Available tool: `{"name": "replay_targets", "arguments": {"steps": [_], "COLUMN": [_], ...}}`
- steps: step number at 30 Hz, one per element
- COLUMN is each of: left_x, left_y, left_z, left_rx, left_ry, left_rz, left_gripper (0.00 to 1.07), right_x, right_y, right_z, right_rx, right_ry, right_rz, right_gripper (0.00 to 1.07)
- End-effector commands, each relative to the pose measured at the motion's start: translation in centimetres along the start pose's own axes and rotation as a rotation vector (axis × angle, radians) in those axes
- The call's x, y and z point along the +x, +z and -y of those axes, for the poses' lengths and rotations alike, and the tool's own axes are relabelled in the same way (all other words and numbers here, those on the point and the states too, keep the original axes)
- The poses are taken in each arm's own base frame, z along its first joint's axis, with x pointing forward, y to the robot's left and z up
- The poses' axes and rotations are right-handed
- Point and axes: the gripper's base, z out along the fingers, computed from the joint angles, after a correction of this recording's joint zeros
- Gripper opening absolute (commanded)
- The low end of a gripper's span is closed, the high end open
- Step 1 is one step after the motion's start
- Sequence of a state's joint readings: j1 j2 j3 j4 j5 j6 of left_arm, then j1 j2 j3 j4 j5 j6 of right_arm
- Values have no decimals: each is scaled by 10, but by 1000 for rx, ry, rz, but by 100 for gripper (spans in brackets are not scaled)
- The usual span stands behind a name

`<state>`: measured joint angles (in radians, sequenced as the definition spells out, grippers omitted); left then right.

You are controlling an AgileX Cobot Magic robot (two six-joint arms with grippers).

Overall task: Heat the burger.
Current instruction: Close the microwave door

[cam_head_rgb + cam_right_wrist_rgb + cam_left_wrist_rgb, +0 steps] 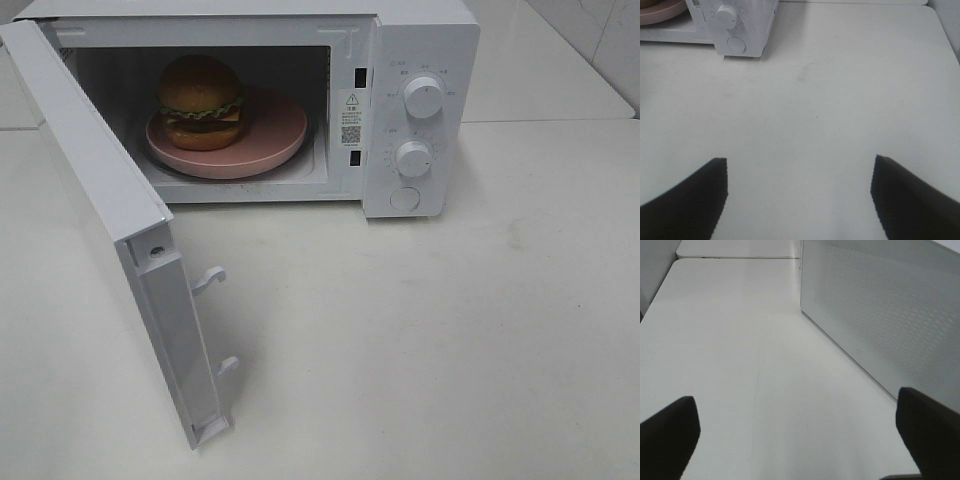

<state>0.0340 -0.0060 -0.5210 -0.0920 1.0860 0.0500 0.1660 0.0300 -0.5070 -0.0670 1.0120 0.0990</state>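
**Q:** What fills the high camera's view?

**A:** A white microwave (420,60) sits across the top of the frame on a white table (450,330). Its door (90,170) is swung fully open and runs from the upper left corner down towards the bottom left. Two latch hooks stick out from the door's free edge.

**Q:** Where is the burger?

**A:** The burger (200,100) is inside the oven cavity, in the upper left part of the frame. It stands upright on a pink plate (270,150), towards the plate's left side. It has a golden bun, green lettuce, a dark patty and yellow cheese.

**Q:** What is on the microwave's front?

**A:** The control panel is at the upper right of centre. It has an upper knob (424,98), a lower knob (413,158) below it, and a round button (404,199) at the bottom.

**Q:** And the two claws?

**A:** Neither appears in the high view. In its own wrist camera, the left gripper (795,395) has its jaws spread wide over bare table, beside the door's perforated face, and it holds nothing. The right gripper (799,160) is also spread wide and empty, over bare table well apart from the control panel.
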Motion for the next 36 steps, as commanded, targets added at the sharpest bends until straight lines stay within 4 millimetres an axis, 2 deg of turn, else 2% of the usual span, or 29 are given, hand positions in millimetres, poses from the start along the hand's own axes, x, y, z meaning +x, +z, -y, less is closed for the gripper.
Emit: {"name": "replay_targets", "arguments": {"steps": [1, 36], "left_x": [1, 1], "left_y": [-2, -2], "left_z": [0, 0], "left_rx": [7, 7], "left_ry": [0, 0], "left_rz": [28, 27], "left_gripper": [100, 100], "right_x": [4, 5], "right_y": [-7, -8], "right_z": [0, 0], "right_rx": [11, 11], "right_ry": [21, 19], "right_rz": [77, 80], "right_gripper": [76, 76]}}
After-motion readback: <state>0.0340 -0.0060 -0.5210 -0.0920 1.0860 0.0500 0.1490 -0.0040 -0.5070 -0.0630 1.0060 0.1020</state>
